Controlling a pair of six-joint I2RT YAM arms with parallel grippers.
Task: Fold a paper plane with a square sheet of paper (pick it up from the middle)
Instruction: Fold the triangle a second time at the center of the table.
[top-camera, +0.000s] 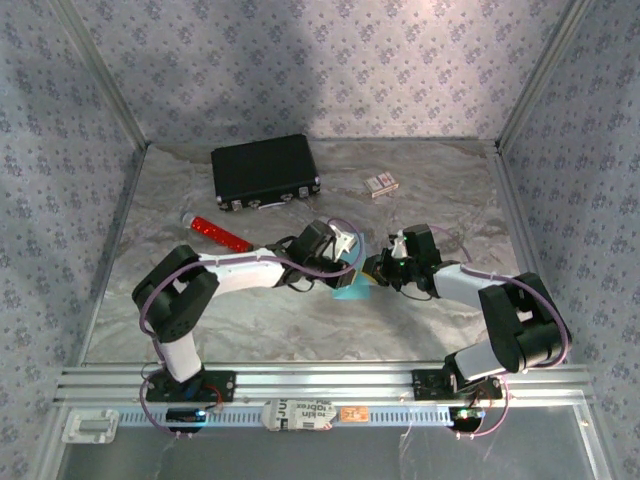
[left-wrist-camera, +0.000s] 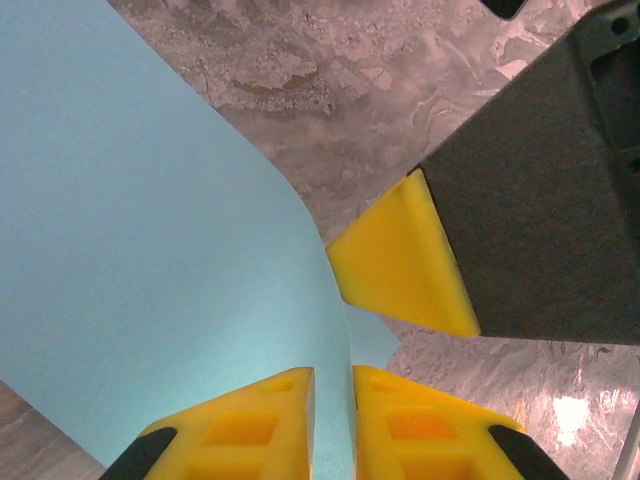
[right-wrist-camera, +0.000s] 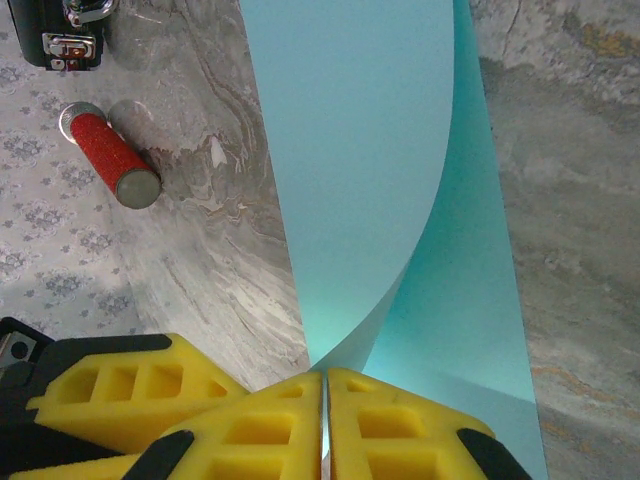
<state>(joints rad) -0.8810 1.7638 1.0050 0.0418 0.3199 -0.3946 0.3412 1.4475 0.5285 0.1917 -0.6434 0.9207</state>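
The square sheet of paper (top-camera: 350, 291), light cyan-blue, is held curled above the middle of the table between both grippers. My right gripper (right-wrist-camera: 324, 385) is shut on one edge of the sheet (right-wrist-camera: 360, 150), which bends away from its yellow fingertips in a loop. My left gripper (left-wrist-camera: 333, 385) has its jaws a narrow gap apart, and the sheet (left-wrist-camera: 130, 250) runs through that gap without being pinched. A yellow right finger (left-wrist-camera: 400, 260) stands just beyond the left fingertips. In the top view the left gripper (top-camera: 352, 262) and right gripper (top-camera: 372, 272) nearly touch. A paper plane is out of view.
A black case (top-camera: 265, 172) lies at the back left. A red tube (top-camera: 215, 233) lies in front of it, left of the grippers. A small patterned card box (top-camera: 380, 184) sits at the back right. Patterned walls close in three sides.
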